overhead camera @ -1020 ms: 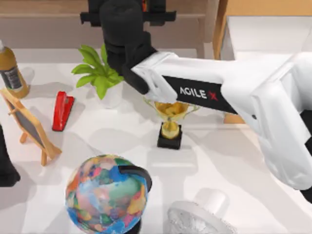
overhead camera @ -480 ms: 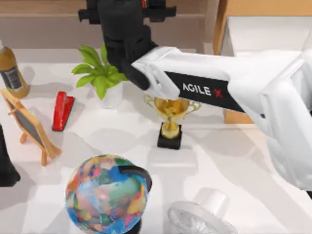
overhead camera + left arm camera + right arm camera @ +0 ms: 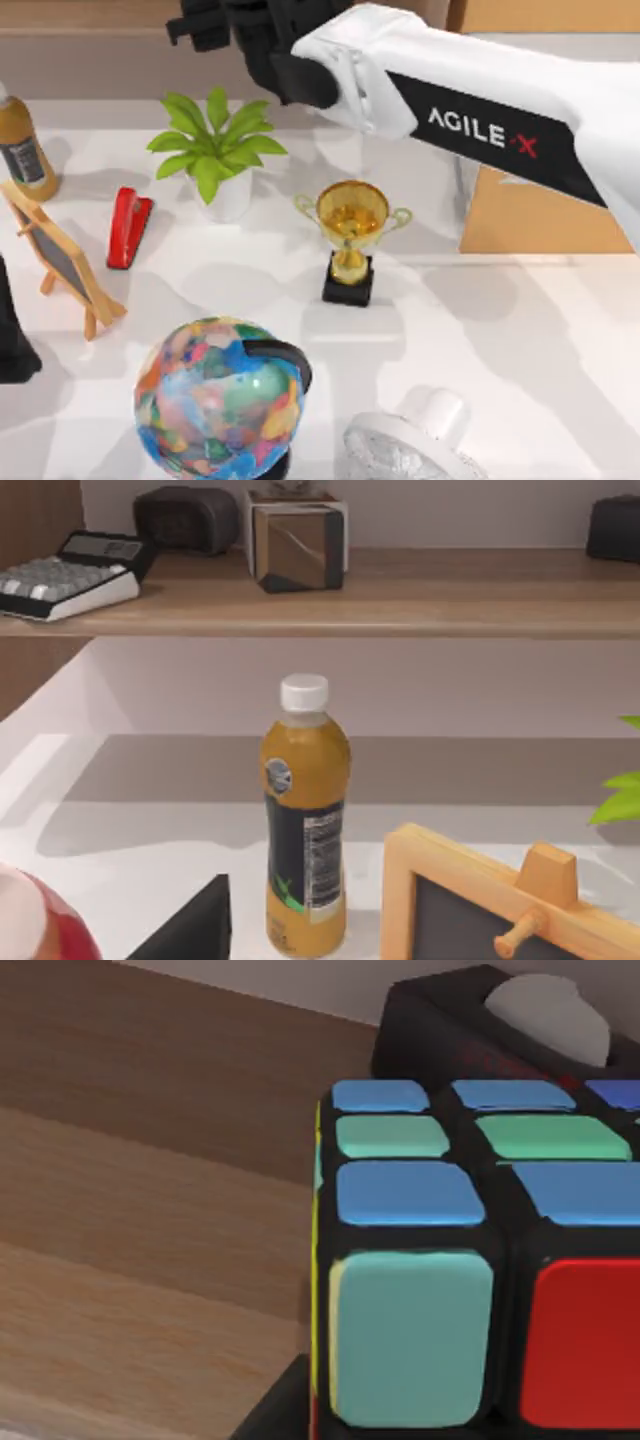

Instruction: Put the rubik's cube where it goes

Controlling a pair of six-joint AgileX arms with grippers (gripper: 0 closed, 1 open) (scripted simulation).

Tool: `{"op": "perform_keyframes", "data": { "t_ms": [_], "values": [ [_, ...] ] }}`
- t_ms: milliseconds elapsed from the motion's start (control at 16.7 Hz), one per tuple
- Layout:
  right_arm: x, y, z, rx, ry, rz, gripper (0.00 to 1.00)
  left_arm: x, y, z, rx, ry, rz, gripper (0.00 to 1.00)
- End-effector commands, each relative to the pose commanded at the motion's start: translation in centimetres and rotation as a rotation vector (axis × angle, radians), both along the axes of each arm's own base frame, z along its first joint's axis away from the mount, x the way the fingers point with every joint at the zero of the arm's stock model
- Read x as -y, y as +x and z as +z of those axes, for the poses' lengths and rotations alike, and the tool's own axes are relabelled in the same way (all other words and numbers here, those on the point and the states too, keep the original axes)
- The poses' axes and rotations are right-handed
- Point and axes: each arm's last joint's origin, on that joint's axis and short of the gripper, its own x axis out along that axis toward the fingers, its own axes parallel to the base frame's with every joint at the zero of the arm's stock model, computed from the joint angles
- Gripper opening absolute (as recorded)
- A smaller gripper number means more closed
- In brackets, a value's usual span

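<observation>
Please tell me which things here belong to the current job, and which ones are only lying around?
Job: rubik's cube, right gripper, wooden shelf.

Lying around: trophy, globe, plant, juice bottle, red stapler, small chalkboard.

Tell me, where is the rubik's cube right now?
The rubik's cube sits close before the right wrist camera, over a wooden shelf, beside a dark box.

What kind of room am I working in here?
Likely a study or office desk: a globe and trophy on the white table, a calculator on the wooden shelf.
</observation>
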Motion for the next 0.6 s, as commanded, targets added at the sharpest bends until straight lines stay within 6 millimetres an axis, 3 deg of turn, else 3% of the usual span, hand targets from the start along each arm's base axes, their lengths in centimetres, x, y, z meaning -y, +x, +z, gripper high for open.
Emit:
{"op": "perform_keyframes", "data": {
  "t_ms": [300,600],
  "values": [
    [4.4,-1.4,3.3,-0.281,-0.131,0.076,0.0,0.0,0.0,0.0,0.0,0.0,0.0,1.0],
    [10.7,-1.7,5.5,-0.587,-0.182,0.069,0.0,0.0,0.0,0.0,0.0,0.0,0.0,1.0]
  ]
}}
